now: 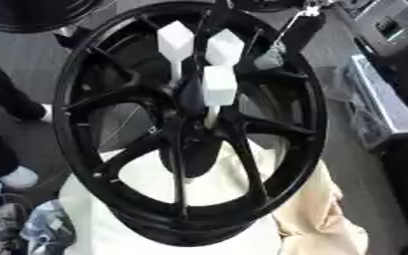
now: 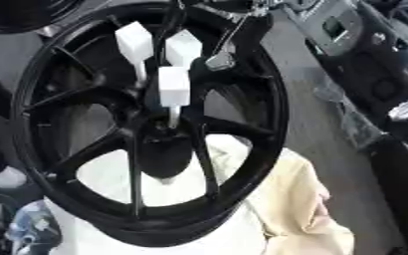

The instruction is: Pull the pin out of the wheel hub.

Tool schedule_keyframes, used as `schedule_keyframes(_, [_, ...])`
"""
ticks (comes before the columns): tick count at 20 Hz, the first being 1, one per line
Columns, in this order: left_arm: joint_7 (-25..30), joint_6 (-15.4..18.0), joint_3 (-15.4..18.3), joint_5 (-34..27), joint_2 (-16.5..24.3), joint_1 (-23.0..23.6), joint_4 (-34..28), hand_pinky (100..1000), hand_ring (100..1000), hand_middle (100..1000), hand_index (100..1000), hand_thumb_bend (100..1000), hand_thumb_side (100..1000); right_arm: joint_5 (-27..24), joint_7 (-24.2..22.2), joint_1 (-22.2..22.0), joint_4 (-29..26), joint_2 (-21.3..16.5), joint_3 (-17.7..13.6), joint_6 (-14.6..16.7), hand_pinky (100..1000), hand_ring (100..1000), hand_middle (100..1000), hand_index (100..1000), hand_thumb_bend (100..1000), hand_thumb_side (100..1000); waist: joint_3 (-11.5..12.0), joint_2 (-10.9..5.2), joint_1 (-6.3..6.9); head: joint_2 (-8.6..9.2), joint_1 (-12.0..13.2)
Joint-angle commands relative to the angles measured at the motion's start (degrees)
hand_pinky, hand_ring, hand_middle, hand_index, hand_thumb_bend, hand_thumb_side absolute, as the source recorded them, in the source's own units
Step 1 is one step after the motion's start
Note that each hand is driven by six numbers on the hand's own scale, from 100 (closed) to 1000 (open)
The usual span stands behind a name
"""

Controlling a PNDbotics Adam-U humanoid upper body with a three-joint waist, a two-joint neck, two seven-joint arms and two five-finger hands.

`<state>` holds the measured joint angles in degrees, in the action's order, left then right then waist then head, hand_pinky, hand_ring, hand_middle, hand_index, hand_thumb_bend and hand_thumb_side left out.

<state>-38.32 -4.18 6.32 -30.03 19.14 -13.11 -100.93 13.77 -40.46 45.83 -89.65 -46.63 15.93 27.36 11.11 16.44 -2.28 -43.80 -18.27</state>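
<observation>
A black spoked wheel (image 1: 314, 129) lies tilted on a cloth-covered stand and fills most of both views. Three white pins with block-shaped heads stand up from its hub (image 1: 188, 102): one at the upper left (image 1: 175, 40), one at the upper right (image 1: 225, 47), and one lower and nearer (image 1: 219, 84). My right arm reaches in from the upper right corner. Its dark hand (image 2: 218, 61), with a silver part showing, reaches down around the upper right pin. How its fingers stand is not clear. My left hand does not show.
A white and cream cloth (image 1: 321, 214) drapes the stand under the wheel. Grey equipment cases (image 1: 388, 99) line the right side. Part of another black tyre (image 1: 25, 15) sits at the upper left. Clutter lies at the lower left corner (image 1: 33, 229).
</observation>
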Motion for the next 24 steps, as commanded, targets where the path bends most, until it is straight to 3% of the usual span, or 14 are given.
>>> schedule_keyframes(1, [-0.36, 0.11, 0.79, -0.41, 1.11, -0.38, -0.58, 640, 719, 755, 753, 228, 932, 0.52, -11.51, 0.66, 0.12, -1.69, -1.03, 11.50, 886, 765, 744, 825, 357, 507, 0.17, -0.60, 0.15, -0.32, -0.37])
schedule_keyframes(15, [-0.17, -0.03, 0.75, -0.58, 1.02, -0.05, -0.53, 640, 718, 756, 750, 223, 937, 0.87, -11.32, -0.37, -0.01, -3.21, -2.45, 11.22, 881, 763, 736, 818, 339, 497, 0.78, 0.48, 0.16, 0.28, -1.60])
schedule_keyframes(24, [0.30, -0.30, 0.36, -0.47, 0.99, -0.26, -0.55, 639, 718, 756, 750, 219, 939, 0.49, -10.92, -0.31, 0.31, -3.31, -2.42, 11.03, 883, 756, 726, 813, 300, 441, 1.01, 1.13, 0.29, 0.85, -2.50])
